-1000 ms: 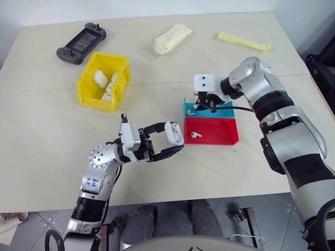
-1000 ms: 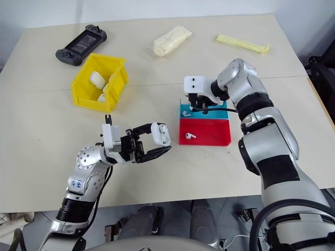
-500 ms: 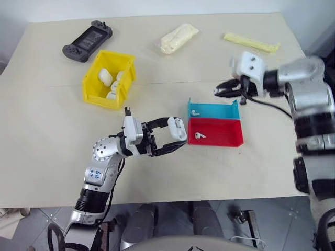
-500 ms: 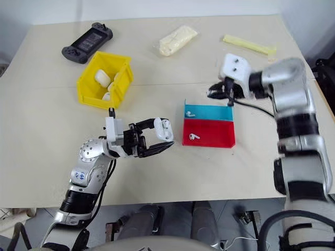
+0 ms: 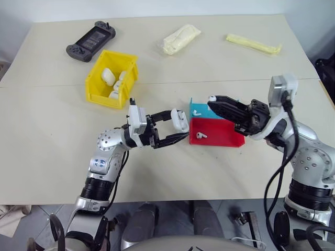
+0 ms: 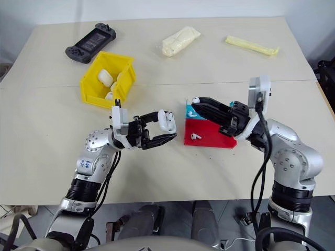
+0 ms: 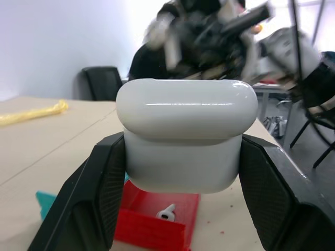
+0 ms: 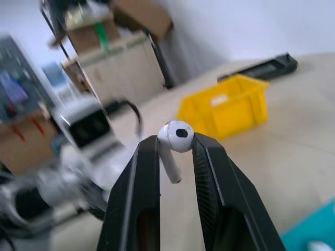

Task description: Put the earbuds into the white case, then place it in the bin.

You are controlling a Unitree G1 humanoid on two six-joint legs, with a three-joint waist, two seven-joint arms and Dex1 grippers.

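Earbud point(image 8: 175, 144) stem down between fingers point(image 8: 140, 178)

A glossy white case point(image 5: 179, 121) with rounded corners is clamped, lid open, between the two black fingers of the left end effector point(image 5: 177, 127), held above the surface. One small white earbud point(image 8: 174, 142), round head up and stem down, is pinched at the fingertips of the right end effector point(image 5: 211, 99). A second earbud point(image 5: 198, 135) lies in the red tray compartment. The yellow bin point(image 5: 97, 95) sits farther back, holding several white cases.
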